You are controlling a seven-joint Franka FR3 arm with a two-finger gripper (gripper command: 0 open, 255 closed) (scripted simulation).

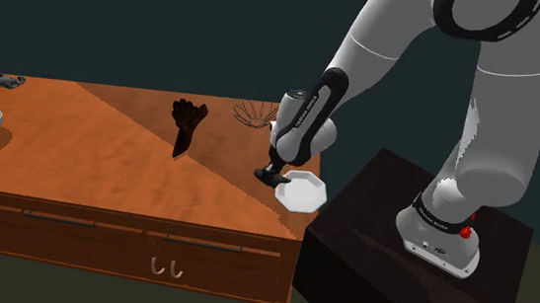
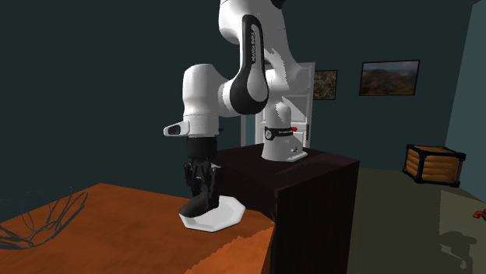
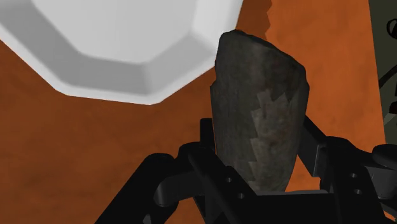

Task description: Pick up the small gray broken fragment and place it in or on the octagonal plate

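Gripper clasps grey fragment at octagonal plate's rim.

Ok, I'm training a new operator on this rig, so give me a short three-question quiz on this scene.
1. True or false: the gripper is shut on the fragment.
2. The plate's outline is: A round, B octagonal, C square.
3. Fill in: the plate sits at the table's ___ nearest the stand.
Key: 1 true; 2 B; 3 corner.
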